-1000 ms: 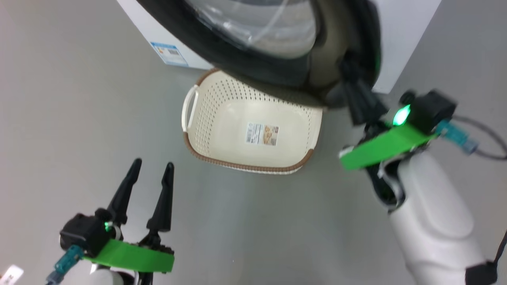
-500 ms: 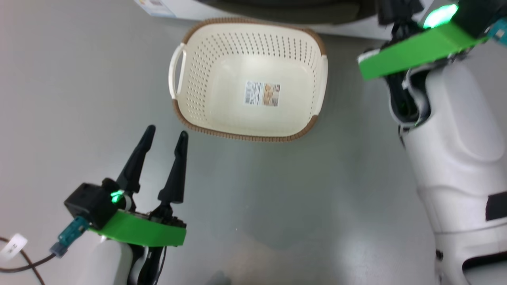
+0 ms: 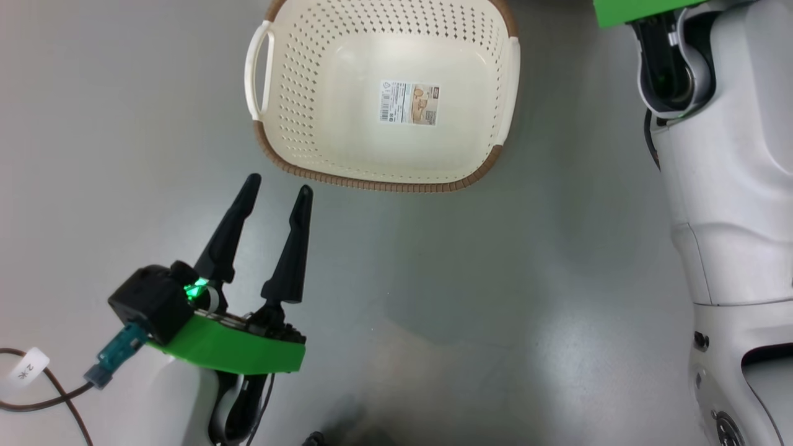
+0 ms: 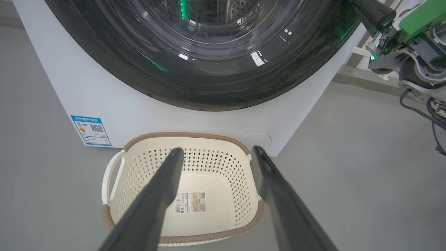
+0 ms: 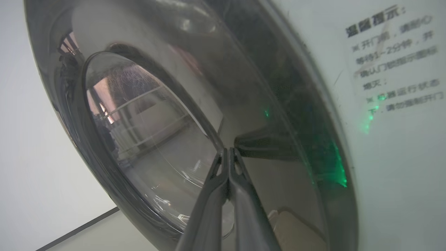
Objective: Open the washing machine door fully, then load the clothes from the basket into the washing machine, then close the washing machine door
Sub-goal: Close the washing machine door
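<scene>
Left pincer spread near basket; right pincer clenched (tips at door).

Left end effector, 2 fingers spread apart; right end effector, fingers pressed together.

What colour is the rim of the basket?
Brown with a woven look, on the cream basket; head view shows it best.
</scene>
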{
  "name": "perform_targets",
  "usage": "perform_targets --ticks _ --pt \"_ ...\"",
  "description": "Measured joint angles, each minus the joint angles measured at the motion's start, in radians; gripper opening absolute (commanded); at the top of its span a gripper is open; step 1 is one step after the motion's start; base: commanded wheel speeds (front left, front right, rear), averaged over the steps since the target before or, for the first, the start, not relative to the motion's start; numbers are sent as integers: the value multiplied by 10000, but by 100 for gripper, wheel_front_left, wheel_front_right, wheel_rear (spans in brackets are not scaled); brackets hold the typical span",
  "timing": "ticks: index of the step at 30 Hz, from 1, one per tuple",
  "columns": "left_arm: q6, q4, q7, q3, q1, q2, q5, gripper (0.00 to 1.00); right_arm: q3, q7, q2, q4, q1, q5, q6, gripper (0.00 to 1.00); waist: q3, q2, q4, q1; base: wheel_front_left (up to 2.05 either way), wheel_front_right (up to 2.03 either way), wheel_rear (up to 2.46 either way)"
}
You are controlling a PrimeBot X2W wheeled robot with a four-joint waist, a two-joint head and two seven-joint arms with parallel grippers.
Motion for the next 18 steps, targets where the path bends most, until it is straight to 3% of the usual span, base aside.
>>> perform_targets --ticks 12,18 --pt "0 -42 0 -21 -71 25 -79 100 -215 4 232 403 -561 -290 161 0 234 0 -23 0 0 0 0" --pt "0 -42 0 38 -71 40 -77 100 297 4 107 408 -585 -52 123 0 205 0 -203 0 0 0 0"
